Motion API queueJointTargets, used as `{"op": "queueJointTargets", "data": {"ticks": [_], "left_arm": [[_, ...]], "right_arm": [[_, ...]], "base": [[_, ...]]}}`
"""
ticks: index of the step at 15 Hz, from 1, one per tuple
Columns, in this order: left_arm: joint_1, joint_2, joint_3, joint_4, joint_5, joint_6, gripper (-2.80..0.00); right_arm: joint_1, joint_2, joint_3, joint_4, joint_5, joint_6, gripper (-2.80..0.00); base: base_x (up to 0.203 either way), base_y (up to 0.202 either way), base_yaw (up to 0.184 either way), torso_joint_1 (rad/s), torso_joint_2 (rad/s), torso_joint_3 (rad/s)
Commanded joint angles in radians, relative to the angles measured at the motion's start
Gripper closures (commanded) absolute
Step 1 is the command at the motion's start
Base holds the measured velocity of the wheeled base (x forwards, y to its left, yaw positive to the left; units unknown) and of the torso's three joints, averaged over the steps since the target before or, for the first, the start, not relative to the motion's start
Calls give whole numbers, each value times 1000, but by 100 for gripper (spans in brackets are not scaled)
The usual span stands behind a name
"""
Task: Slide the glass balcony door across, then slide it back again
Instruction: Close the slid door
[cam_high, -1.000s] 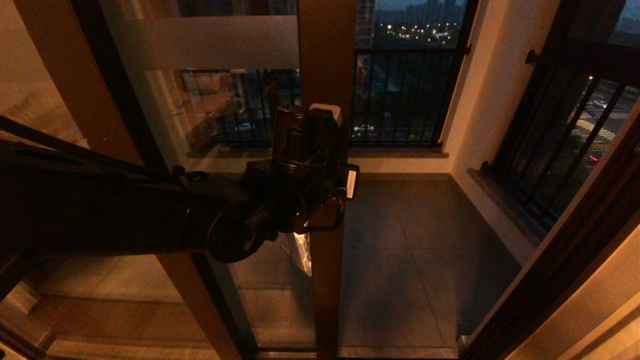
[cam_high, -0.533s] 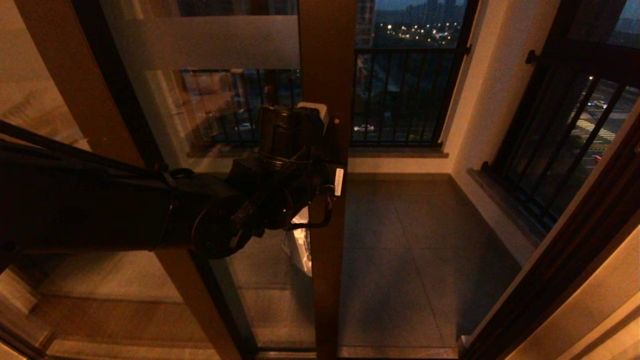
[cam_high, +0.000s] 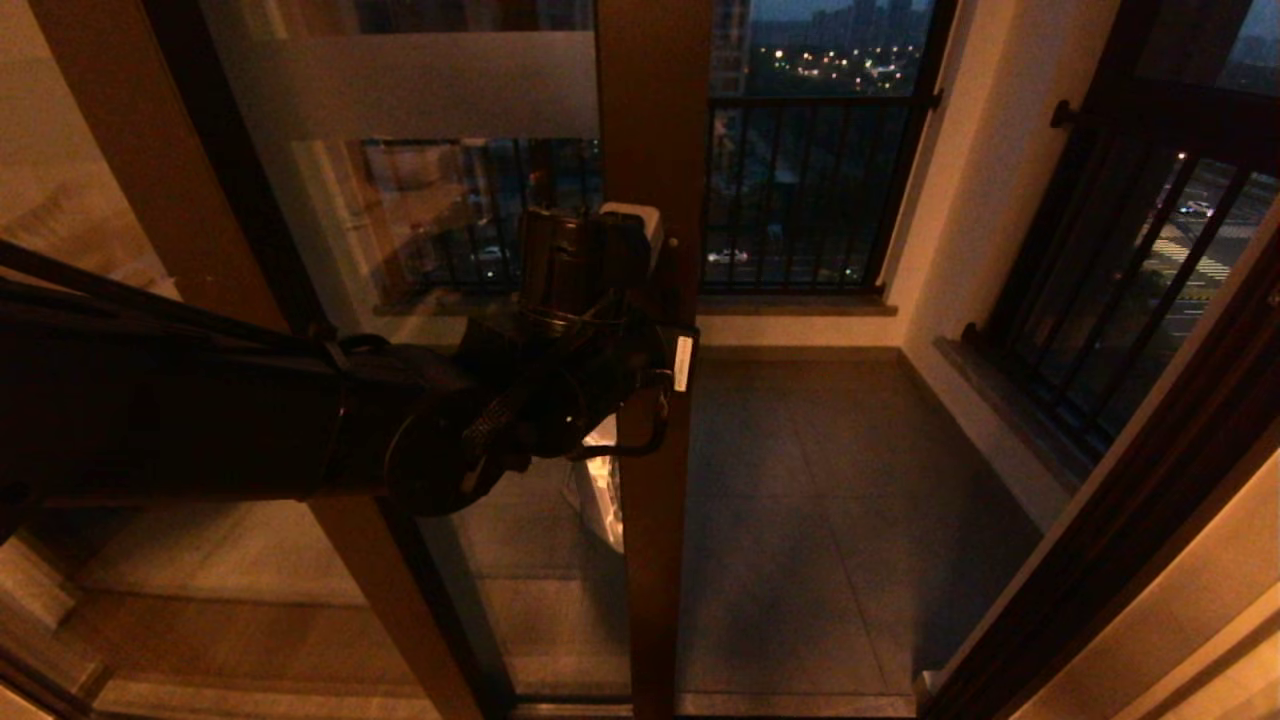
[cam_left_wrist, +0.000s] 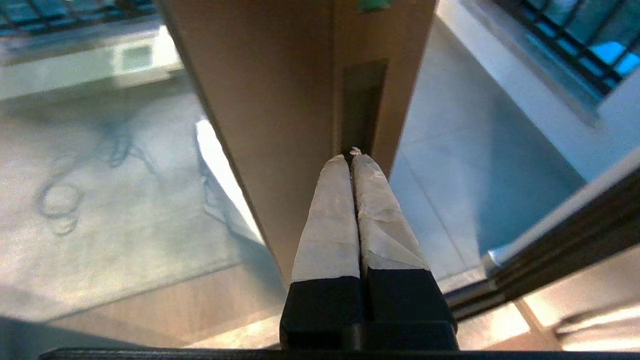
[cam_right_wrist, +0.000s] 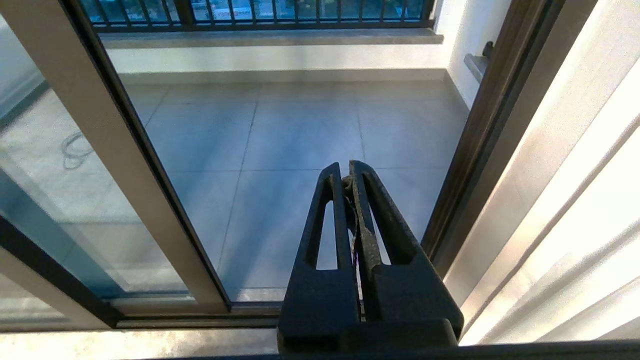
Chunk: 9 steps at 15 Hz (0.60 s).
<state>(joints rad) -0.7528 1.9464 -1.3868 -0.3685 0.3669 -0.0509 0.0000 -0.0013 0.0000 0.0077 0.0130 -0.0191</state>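
The glass balcony door (cam_high: 655, 120) has a reddish-brown stile and a frosted band (cam_high: 420, 85) near the top. It stands partway across, with an open gap to its right. My left arm (cam_high: 480, 430) reaches to the stile at mid height, and its wrist hides the fingers in the head view. In the left wrist view my left gripper (cam_left_wrist: 351, 156) is shut, with nothing between its white-wrapped fingers (cam_left_wrist: 327, 220). Its tips rest at the lower end of the dark recessed handle (cam_left_wrist: 364, 100) on the stile (cam_left_wrist: 280, 100). My right gripper (cam_right_wrist: 346, 170) hangs shut, low before the open gap.
A fixed brown frame (cam_high: 180, 200) stands left of the door, and a dark jamb (cam_high: 1130, 520) bounds the opening on the right. Beyond lie the grey tiled balcony floor (cam_high: 830, 500) and a black railing (cam_high: 800, 190). A white object (cam_high: 600, 490) sits behind the glass.
My left wrist has shifted left and slightly up along the stile, then eased back right a little. The door stile has not visibly moved.
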Motion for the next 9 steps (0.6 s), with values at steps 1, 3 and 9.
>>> {"op": "queueJointTargets", "data": {"ticks": [1,3,9], "left_arm": [[0,-3,0,28,-9,-1,0],[6,2,-3,43,-14,-5,0],[9,34,-63,49,-15,-6,0]], "right_arm": [[0,0,3,0,1,-1,0],[0,0,3,0,1,-1,0],[0,0,3,0,1,-1,0]], "base": [[0,0,0,0,0,0],[0,0,0,0,0,0],[0,0,0,0,0,0]]}}
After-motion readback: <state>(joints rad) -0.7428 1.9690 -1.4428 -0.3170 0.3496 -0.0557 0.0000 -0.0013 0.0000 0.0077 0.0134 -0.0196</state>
